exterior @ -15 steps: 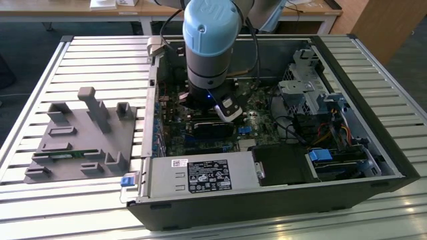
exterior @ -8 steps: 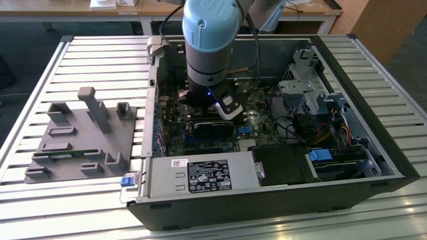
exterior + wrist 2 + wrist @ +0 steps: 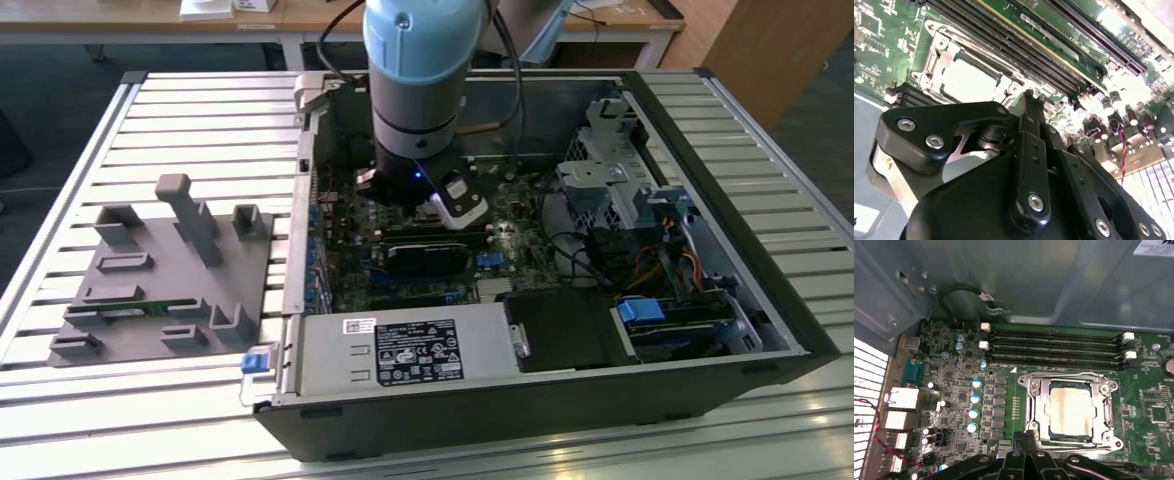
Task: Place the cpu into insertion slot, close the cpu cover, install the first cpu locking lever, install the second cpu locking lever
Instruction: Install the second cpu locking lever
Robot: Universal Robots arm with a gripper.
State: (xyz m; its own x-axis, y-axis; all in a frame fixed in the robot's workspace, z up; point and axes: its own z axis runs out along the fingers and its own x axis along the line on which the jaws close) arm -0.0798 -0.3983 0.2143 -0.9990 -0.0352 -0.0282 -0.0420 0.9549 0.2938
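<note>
Jaws together, empty, gripper beside near edge of socket. Chip seated, cover down (apparently); lever step, needs precise hooking.

Exterior view: high up, far back, looking down into the computer case. Both wrist views: very close, looking down at the same cpu and board.

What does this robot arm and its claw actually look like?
The arm is a thick round tube, pale blue above and grey below, with black cables trailing beside it. Near its wrist sits a white block and a small blue light. The gripper is matte black, built from jointed links fastened with shiny silver screws.
</note>
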